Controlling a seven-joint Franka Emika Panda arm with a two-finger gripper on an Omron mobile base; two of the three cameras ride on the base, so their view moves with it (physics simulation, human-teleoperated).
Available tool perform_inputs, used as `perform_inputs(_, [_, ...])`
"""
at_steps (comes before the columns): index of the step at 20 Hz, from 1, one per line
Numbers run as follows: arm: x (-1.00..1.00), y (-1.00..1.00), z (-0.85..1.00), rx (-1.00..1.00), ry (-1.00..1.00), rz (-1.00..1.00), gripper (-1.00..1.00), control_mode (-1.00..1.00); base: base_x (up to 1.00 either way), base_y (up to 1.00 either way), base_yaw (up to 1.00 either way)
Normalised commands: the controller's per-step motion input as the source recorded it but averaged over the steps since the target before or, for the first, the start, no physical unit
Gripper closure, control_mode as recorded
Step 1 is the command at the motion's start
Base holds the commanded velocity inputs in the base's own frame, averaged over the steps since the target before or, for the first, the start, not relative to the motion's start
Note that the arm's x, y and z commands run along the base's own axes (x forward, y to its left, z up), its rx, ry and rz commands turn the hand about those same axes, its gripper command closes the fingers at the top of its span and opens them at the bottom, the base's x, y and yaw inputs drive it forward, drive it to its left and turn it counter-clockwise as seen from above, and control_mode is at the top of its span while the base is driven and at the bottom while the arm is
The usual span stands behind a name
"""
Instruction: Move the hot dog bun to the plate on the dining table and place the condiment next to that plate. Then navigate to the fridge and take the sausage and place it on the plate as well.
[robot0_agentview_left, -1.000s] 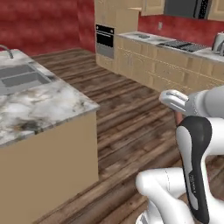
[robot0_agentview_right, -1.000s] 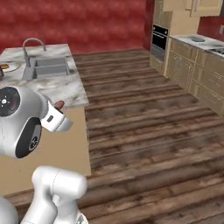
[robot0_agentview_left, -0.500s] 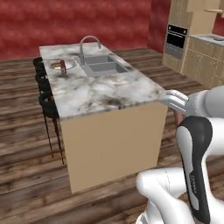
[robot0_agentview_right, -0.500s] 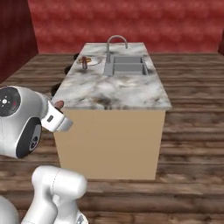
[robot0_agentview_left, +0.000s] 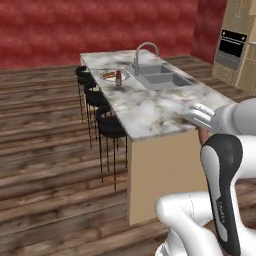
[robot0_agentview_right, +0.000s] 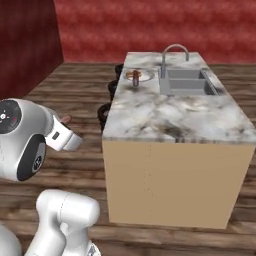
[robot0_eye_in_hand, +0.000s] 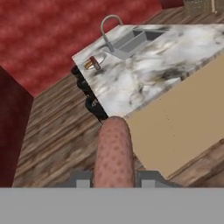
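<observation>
**Sausage in the tool, facing the long worktop**

Along the left side of the worktop (robot0_agentview_left: 150, 107), black stools (robot0_agentview_left: 107, 122) are standing in a row on the wooden floor (robot0_agentview_left: 45, 150). Toward the far end of the marble top, the plate (robot0_agentview_left: 111, 75) is sitting with the bun (robot0_agentview_left: 109, 75) lying on it, and the dark-red condiment bottle (robot0_agentview_left: 118, 78) is standing upright just beside the plate, on the side nearer the robot. Right of these, the grey sink (robot0_agentview_left: 160, 77) is lying sunk into the top, with the arched tap (robot0_agentview_left: 145, 52) rising at its far left rim. At the far right, a black oven (robot0_agentview_left: 231, 47) is showing in the wall cabinets.

From the hand camera, the tool (robot0_eye_in_hand: 114, 179) is clamping the sausage (robot0_eye_in_hand: 114, 153) between its two fingers, the jaws closed on its sides; the pinkish, speckled sausage is pointing out ahead of the tool toward the stools and the near corner of the worktop. From the right base camera, the sausage's tip is poking out beyond the white wrist, well apart from the plate.
</observation>
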Motion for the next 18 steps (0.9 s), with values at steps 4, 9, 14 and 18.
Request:
perform_inputs(4, [0.00,0.00,0.00,0.00,0.00,0.00,1.00,1.00,0.85,1.00,-0.01])
perform_inputs(9, [0.00,0.00,0.00,0.00,0.00,0.00,1.00,1.00,0.76,1.00,-0.11])
perform_inputs(14, [0.00,0.00,0.00,0.00,0.00,0.00,1.00,1.00,0.60,0.90,-0.28])
perform_inputs(18, [0.00,0.00,0.00,0.00,0.00,0.00,1.00,1.00,0.59,0.81,-0.36])
